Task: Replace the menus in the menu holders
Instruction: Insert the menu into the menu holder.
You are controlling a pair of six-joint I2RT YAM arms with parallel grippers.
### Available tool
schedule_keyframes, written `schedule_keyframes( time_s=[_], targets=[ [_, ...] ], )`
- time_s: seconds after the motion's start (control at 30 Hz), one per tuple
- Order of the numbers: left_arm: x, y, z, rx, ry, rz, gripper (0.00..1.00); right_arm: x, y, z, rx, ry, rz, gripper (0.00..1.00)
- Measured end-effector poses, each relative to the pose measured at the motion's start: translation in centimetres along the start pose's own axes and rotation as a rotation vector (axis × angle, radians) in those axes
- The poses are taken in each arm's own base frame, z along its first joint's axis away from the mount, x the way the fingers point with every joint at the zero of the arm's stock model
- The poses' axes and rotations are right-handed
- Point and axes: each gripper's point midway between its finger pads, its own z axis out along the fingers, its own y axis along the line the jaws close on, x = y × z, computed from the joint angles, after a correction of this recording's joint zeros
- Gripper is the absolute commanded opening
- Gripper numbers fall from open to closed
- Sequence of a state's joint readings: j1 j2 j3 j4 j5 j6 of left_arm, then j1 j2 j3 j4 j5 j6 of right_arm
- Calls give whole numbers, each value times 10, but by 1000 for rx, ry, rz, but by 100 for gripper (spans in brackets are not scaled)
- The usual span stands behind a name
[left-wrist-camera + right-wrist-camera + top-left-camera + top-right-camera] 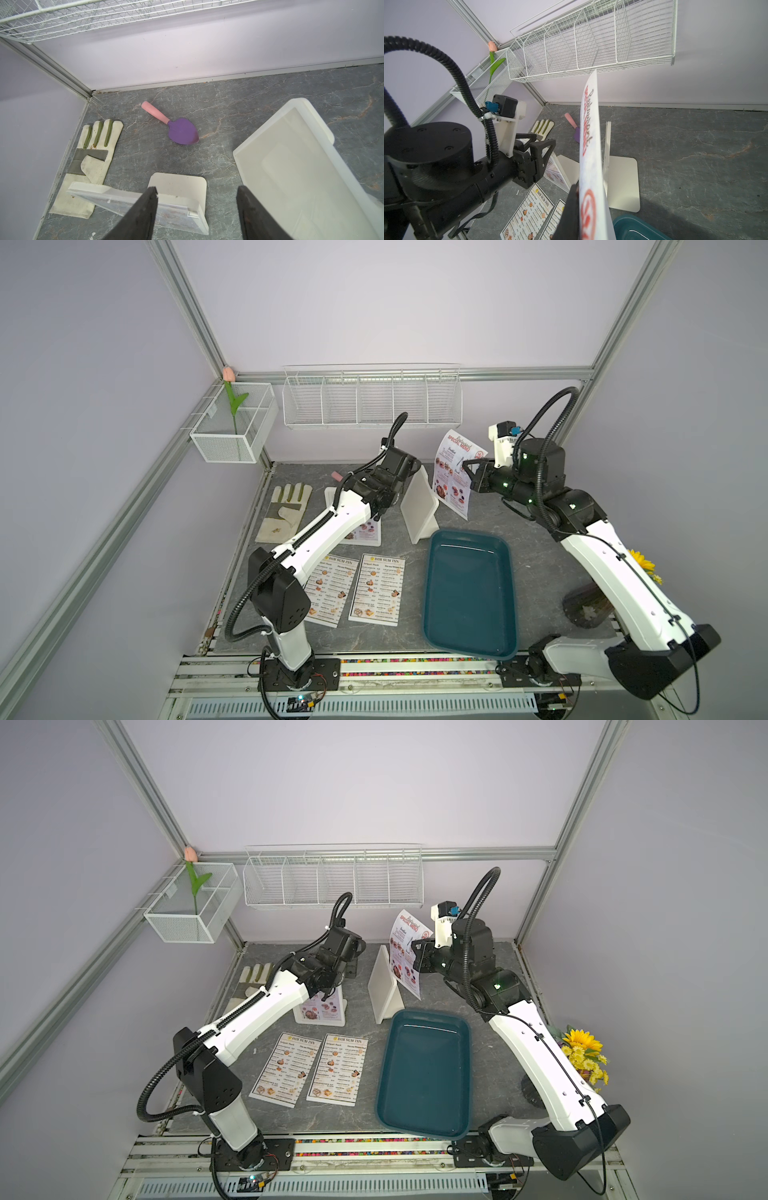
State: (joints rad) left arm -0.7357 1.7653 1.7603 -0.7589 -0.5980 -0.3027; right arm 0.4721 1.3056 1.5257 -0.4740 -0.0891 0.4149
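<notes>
tray (pixel 469 593) teal | trowel (pixel 182 131) purple, pink handle | tabletop (pixel 228 99) grey, veined | glove (pixel 93 151) cream, green-striped, perhaps stained

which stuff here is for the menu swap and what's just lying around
For the job: two white DIM SUM INN paper sheets; lifted red-headed SPECIAL MENU paper sheet; second SPECIAL MENU sheet; two white plastic wedge-backed menu holders.
Lying about: dark teal plastic tray; cream fabric work glove; purple trowel with pink handle; yellow flowers.
</notes>
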Motion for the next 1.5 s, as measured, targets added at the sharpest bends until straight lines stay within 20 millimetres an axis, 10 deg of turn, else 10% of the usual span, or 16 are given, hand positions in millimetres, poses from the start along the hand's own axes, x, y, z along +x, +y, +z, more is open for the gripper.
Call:
schedule_keyframes(
  time_s=[1.5],
  targets=[
    [4,0,2,-3,8,6,63,3,-18,11,73,11,6,6]
  ],
)
